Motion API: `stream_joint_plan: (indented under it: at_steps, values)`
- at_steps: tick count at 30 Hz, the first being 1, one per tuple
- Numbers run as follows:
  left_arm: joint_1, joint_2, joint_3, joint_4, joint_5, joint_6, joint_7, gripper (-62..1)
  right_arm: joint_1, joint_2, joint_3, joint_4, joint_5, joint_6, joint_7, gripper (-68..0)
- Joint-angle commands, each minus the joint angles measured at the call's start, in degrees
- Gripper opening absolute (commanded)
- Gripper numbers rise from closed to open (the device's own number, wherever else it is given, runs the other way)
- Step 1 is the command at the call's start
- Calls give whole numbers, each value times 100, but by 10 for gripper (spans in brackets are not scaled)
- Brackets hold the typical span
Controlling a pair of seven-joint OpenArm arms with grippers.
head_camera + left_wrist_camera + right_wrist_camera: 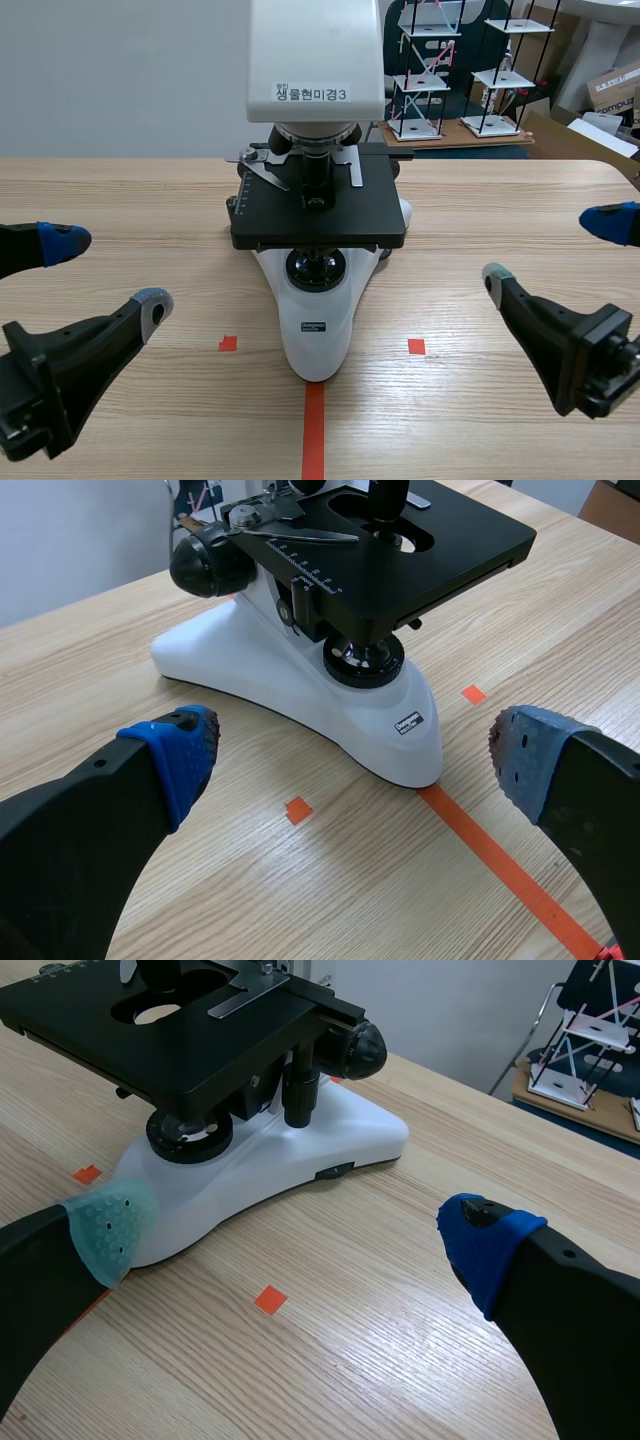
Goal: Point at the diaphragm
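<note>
A white microscope (315, 330) with a black stage (318, 208) stands mid-table, its base toward me. Under the stage sits a black round lens ring (316, 268) on the base, with the condenser and diaphragm housing (352, 632) just above it, partly hidden by the stage. My left gripper (108, 272) hangs open at the left, well short of the microscope. In the left wrist view the base (300, 685) lies ahead of the open left gripper (350, 750). My right gripper (552, 250) is open at the right; the base (300, 1150) lies ahead of the right gripper (295, 1230).
Behind the table stand white rack models (430, 70) and cardboard boxes (615, 90). The focus knobs (205, 565) stick out from the microscope's sides. Bare wood lies on both sides of the microscope.
</note>
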Motion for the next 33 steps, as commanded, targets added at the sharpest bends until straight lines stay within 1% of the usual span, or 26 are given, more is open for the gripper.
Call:
stream_joint_plan:
  at_steps: [1, 28, 29, 30, 31, 33]
  values:
    - [0, 28, -15, 72, -55, 28, -101, -41, 35, 11, 11, 7, 59, -24, 107, -54]
    - [17, 26, -15, 72, -50, 31, -101, -45, 35, 11, 11, 7, 59, -24, 109, -54]
    - [28, 26, -15, 70, -46, 31, -98, -68, 35, 11, 11, 7, 59, -24, 109, -54]
    - [50, 26, -15, 70, -33, 28, -98, -118, 35, 11, 11, 7, 59, -24, 109, -54]
    - [81, 26, -15, 70, -33, 28, -98, -184, 35, 11, 11, 7, 59, -24, 109, -54]
    - [175, 26, -15, 70, -33, 26, -136, -346, 35, 11, 11, 7, 59, -24, 109, -54]
